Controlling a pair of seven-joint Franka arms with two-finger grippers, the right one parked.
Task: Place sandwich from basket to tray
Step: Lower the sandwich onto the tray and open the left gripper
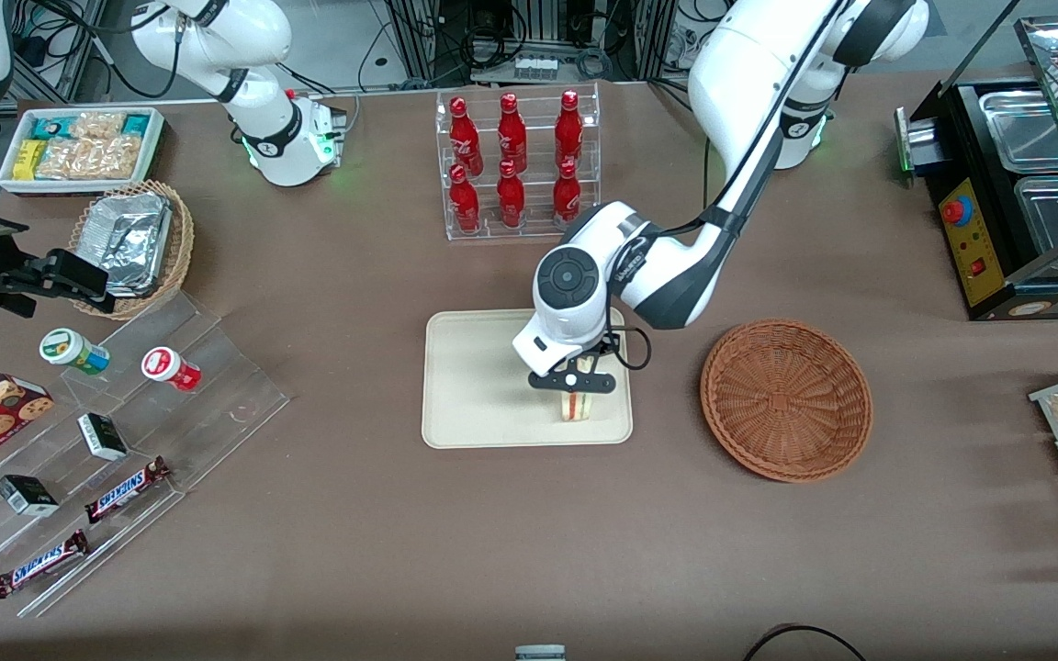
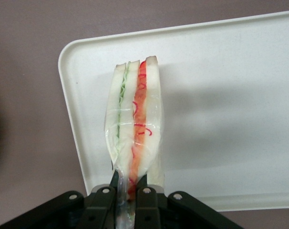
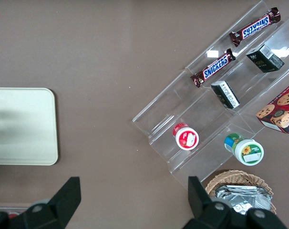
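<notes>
The sandwich [image 1: 578,406] is a wrapped wedge of white bread with green and red-orange filling [image 2: 135,119]. It stands on edge over the cream tray [image 1: 474,386], close to the tray's corner nearest the camera on the basket's side. My gripper [image 1: 575,381] is shut on its top edge; in the wrist view the black fingers [image 2: 145,202] pinch the wrapper and bread, with the tray [image 2: 230,95] beneath. Whether the sandwich touches the tray I cannot tell. The reddish-brown wicker basket [image 1: 786,399] sits empty beside the tray, toward the working arm's end.
A clear rack of red bottles [image 1: 515,161] stands farther from the camera than the tray. Toward the parked arm's end lie a clear stepped display [image 1: 116,441] with snack bars, boxes and cups, a tan basket of foil trays [image 1: 134,243] and a white snack box [image 1: 79,147]. A black appliance [image 1: 1016,193] stands at the working arm's end.
</notes>
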